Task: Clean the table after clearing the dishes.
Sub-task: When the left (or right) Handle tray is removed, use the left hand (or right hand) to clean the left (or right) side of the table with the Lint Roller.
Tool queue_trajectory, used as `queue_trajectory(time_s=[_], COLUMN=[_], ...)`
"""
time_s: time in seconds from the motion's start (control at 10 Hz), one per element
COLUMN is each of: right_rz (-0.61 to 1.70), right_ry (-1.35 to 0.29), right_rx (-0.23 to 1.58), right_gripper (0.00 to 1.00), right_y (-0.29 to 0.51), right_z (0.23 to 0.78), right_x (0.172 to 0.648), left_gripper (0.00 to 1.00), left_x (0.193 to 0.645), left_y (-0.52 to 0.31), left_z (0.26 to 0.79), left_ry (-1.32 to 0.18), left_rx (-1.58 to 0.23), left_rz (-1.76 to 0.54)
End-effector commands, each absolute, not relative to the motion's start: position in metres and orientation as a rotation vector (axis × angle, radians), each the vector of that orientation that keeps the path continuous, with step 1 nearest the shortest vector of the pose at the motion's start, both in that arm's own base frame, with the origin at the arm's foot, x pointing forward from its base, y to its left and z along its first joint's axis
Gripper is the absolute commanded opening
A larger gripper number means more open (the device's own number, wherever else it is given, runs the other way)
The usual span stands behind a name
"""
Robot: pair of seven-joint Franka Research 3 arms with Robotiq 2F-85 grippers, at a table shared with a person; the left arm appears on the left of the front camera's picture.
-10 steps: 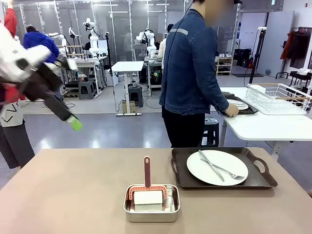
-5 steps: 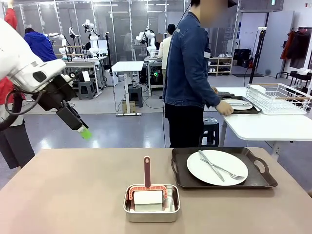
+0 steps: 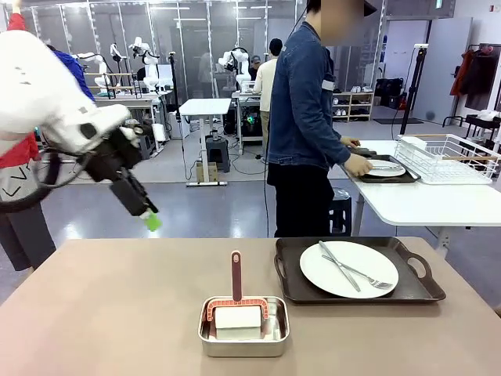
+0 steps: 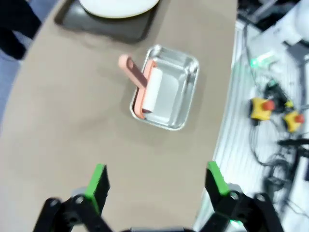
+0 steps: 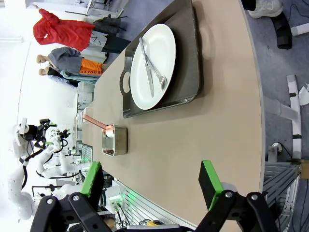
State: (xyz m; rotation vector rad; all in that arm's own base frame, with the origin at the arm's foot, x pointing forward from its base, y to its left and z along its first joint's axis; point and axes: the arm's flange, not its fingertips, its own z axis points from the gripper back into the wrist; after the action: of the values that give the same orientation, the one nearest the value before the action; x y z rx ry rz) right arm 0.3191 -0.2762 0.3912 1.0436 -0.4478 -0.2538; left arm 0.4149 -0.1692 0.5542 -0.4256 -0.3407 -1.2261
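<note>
The beige table [image 3: 117, 313] carries a dark brown tray [image 3: 360, 296] with a white plate [image 3: 348, 269] and silver cutlery at its right. A second plate on a tray [image 3: 385, 168] rests on the white side table, under the person's hand [image 3: 360, 164]. My left gripper [image 3: 149, 218] hangs open in the air above the table's far left edge. In its wrist view the left gripper [image 4: 157, 180] is open and empty above the table [image 4: 72, 125]. My right gripper [image 5: 150, 186] is open and empty over the table [image 5: 217, 145], with the plate [image 5: 154, 65] farther off.
A small steel pan [image 3: 243, 327] near the front middle holds a white roller with a pink handle [image 3: 236, 274]; the pan [image 4: 166, 89] lies ahead of the left gripper. A white wire rack [image 3: 450, 157] stands on the side table. The person stands beyond the far edge.
My left arm has swung right and downward toward the table. The person has turned more to the side table, hand on the tray there.
</note>
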Motion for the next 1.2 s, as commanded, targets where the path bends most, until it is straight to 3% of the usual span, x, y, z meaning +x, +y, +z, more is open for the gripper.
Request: queue_trajectory(time_s=[0.0,0.6,1.1], right_rz=[-0.249,-0.249,-0.249], right_ry=[-0.456,-0.456,-0.456], right_rx=[1.053,1.053,1.053], right_gripper=[1.0,1.0,1.0], right_y=[-0.276,-0.276,-0.276], right_z=[0.394,0.394,0.394], right_x=[0.317,0.317,0.317], left_gripper=[1.0,1.0,1.0], left_x=[0.462,0.505,0.501], left_y=[-0.215,-0.319,-0.352], left_z=[0.572,0.515,0.475], left_ry=[-0.253,0.058,0.099], left_rx=[-0.344,-0.285,-0.195], left_rz=[-1.356,-1.45,-1.409])
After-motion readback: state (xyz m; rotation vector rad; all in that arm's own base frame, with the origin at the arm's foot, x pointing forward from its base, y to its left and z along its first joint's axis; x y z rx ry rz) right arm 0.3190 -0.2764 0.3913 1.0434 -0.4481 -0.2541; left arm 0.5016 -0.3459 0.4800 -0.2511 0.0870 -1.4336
